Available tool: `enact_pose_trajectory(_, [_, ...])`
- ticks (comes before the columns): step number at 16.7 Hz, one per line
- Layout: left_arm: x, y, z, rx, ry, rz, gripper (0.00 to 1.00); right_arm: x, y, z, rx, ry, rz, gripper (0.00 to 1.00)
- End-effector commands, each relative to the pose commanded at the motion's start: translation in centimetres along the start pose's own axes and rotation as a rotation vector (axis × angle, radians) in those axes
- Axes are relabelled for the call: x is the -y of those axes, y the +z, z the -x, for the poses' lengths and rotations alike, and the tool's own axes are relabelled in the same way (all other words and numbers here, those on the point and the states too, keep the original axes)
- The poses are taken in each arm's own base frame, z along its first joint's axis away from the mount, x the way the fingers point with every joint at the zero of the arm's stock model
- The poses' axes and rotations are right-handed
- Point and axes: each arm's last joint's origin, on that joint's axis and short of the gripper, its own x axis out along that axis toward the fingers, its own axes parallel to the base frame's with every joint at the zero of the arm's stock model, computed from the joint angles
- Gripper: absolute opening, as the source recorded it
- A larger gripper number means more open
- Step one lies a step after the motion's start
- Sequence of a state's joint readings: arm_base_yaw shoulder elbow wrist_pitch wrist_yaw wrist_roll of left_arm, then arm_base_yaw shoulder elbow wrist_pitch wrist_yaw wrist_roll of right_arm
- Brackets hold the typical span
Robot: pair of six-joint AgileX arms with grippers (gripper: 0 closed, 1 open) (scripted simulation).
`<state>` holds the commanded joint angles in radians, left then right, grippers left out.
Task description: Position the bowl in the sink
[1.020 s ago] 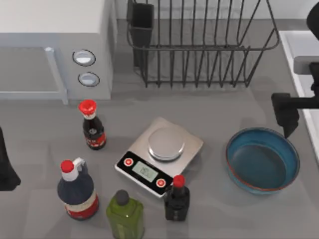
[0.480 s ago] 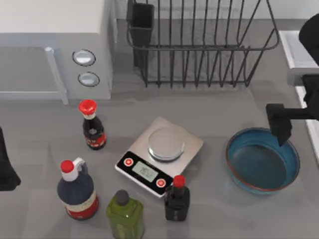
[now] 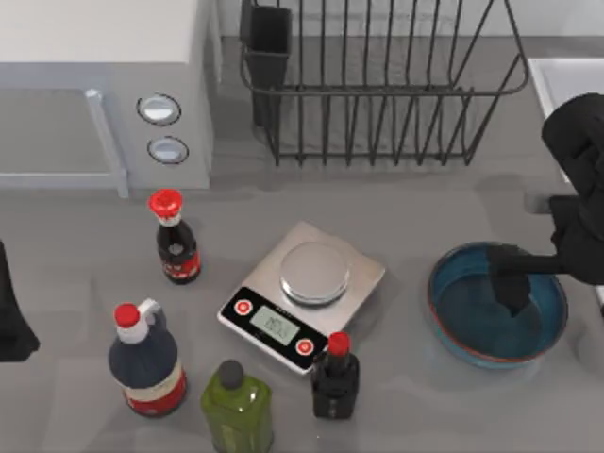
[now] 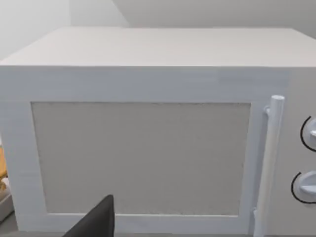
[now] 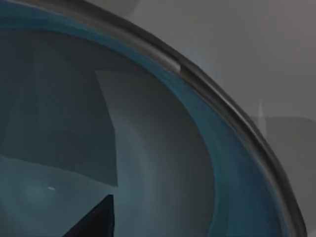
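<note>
The teal-blue bowl (image 3: 472,321) with a reddish-brown rim sits on the grey counter at the right, just left of the pale sink (image 3: 545,90) at the table's right edge. My right gripper (image 3: 552,283) hangs open over the bowl's right side. One of its fingers (image 3: 510,283) reaches down inside the bowl and the other is hidden at the rim side. In the right wrist view, the bowl's blue inside (image 5: 148,163) is very close, with one dark fingertip (image 5: 96,222) over it. My left gripper (image 3: 11,326) is parked at the left edge.
A kitchen scale (image 3: 304,294) stands left of the bowl, with several bottles (image 3: 334,376) around it. The black wire dish rack (image 3: 377,85) is at the back and a white microwave (image 3: 104,94) at the back left; the microwave door (image 4: 138,148) faces the left wrist.
My right gripper has moved forward and down from behind the bowl, so that one finger now sits inside the bowl. The bowl and the left arm have not moved.
</note>
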<state>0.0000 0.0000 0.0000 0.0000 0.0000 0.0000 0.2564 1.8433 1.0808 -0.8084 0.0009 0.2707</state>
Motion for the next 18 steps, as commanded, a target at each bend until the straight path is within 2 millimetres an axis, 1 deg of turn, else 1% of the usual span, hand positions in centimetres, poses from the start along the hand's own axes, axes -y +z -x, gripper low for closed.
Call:
enact_pose_trajectory(3, [0.00,0.00,0.00,0.000,0.000,0.000,1.00,0.00,0.00,0.00,0.000,0.000,0.000,1.00])
enact_pose_trajectory(16, [0.00,0.00,0.00,0.000,0.000,0.000,1.00,0.00,0.00,0.00,0.000,0.000,0.000,0.02])
enact_pose_trajectory(17, [0.00,0.00,0.00,0.000,0.000,0.000,1.00,0.00,0.00,0.00,0.000,0.000,0.000,0.00])
enact_pose_trajectory(18, [0.00,0.00,0.00,0.000,0.000,0.000,1.00,0.00,0.00,0.00,0.000,0.000,0.000,0.00])
